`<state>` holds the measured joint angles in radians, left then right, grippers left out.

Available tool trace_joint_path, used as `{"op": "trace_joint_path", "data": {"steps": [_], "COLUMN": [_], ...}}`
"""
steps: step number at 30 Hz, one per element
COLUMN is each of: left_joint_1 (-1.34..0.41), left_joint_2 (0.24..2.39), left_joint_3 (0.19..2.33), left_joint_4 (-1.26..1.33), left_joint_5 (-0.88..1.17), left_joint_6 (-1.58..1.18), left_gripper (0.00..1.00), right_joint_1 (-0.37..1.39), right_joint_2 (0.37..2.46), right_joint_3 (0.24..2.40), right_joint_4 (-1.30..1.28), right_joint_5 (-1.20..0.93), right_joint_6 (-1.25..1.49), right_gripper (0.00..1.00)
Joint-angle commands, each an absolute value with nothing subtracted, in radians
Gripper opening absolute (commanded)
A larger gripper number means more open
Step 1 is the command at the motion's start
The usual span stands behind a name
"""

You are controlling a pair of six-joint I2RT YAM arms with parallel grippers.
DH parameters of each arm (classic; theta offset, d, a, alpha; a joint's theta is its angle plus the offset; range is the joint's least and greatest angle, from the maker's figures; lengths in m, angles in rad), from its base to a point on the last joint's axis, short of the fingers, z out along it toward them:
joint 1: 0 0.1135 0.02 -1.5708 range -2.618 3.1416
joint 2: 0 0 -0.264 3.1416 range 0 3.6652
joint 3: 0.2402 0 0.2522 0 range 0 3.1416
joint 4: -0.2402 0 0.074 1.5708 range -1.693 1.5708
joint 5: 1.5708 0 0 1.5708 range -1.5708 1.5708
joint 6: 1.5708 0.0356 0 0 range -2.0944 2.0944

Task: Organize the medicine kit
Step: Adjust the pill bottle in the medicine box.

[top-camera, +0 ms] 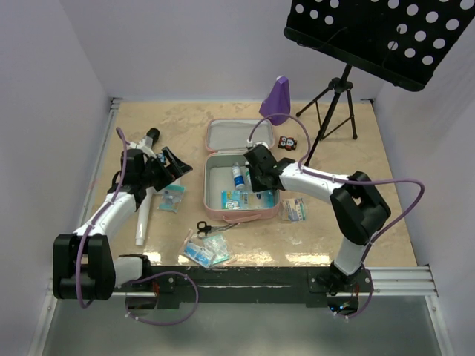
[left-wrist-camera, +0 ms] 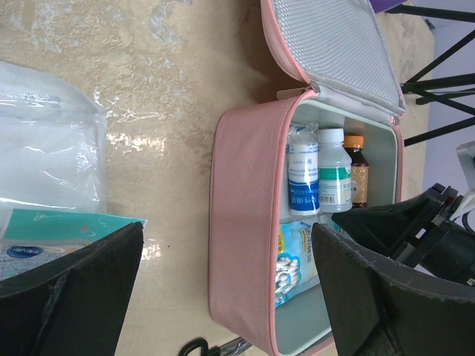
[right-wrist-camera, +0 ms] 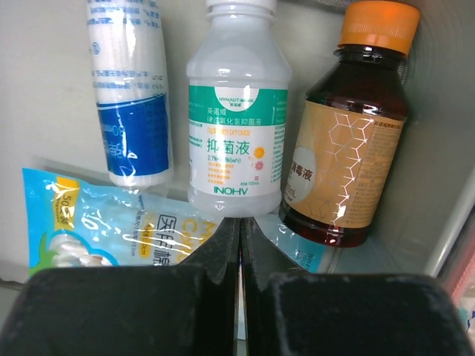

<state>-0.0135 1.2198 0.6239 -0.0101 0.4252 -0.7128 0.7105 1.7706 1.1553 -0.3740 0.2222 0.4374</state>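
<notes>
Right claw (right-wrist-camera: pixel 239 222) hovers clenched and empty over the open medicine kit (top-camera: pixel 241 215), while left claw (top-camera: pixel 173 165) hangs spread wide beside it.

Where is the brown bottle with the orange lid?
The brown bottle is inside the pink medicine kit, beside the white bottle with the green label. In the right wrist view it is on the right, past the shut right claw.

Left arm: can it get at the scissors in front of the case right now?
Probably yes. The scissors lie uncovered by the front wall of the pink case; the left gripper is open nearby, only a flat packet between. The right gripper is down inside the case, out of the way.
</notes>
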Motion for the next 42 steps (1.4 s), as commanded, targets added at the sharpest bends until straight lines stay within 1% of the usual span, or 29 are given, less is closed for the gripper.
{"op": "trace_joint_path", "data": {"steps": [1,4,5,8,9,11,13,15,22,25,31,40,42], "left_joint_1": [-0.017,-0.015,-0.015,-0.017,-0.015,-0.015,-0.017,-0.017,-0.015,-0.015,-0.015,-0.015,-0.014], "left_joint_2": [1.226,1.221,1.223,1.210,1.198,1.174,1.166,1.170,1.173,1.170,1.175,1.180,1.175], "left_joint_3": [0.624,0.626,0.624,0.627,0.626,0.620,0.627,0.640,0.635,0.638,0.637,0.635,0.638], "left_joint_4": [0.005,0.005,0.003,0.002,0.002,0.002,0.002,-0.052,-0.058,-0.063,-0.066,-0.061,-0.066], "left_joint_5": [0.425,0.423,0.423,0.407,0.396,0.382,0.382,0.379,0.379,0.377,0.370,0.374,0.370], "left_joint_6": [-0.690,-0.690,-0.690,-0.689,-0.690,-0.692,-0.689,-0.680,-0.681,-0.680,-0.675,-0.677,-0.675], "left_gripper": [1.00,1.00,1.00,1.00,1.00,1.00,1.00,1.00,1.00,1.00,1.00,1.00,1.00], "right_joint_1": [0.730,0.759,0.767,0.787,0.793,0.801,0.814,0.818,0.793,0.756,0.715,0.689,0.687], "right_joint_2": [1.663,1.620,1.620,1.650,1.673,1.733,1.807,1.867,1.960,1.953,1.939,1.890,1.861], "right_joint_3": [1.213,1.261,1.278,1.339,1.351,1.388,1.429,1.456,1.456,1.411,1.365,1.312,1.304], "right_joint_4": [-0.363,-0.394,-0.402,-0.399,-0.387,-0.387,-0.399,-0.403,-0.358,-0.312,-0.304,-0.261,-0.236], "right_joint_5": [0.183,0.158,0.152,0.126,0.115,0.080,0.074,0.080,0.124,0.109,0.163,0.152,0.130], "right_joint_6": [0.414,0.400,0.399,0.388,0.384,0.373,0.359,0.356,0.391,0.425,0.446,0.491,0.482], "right_gripper": [0.00,0.01,0.04,0.17,0.20,0.22,0.21,0.19,0.13,0.10,0.07,0.07,0.09]}}
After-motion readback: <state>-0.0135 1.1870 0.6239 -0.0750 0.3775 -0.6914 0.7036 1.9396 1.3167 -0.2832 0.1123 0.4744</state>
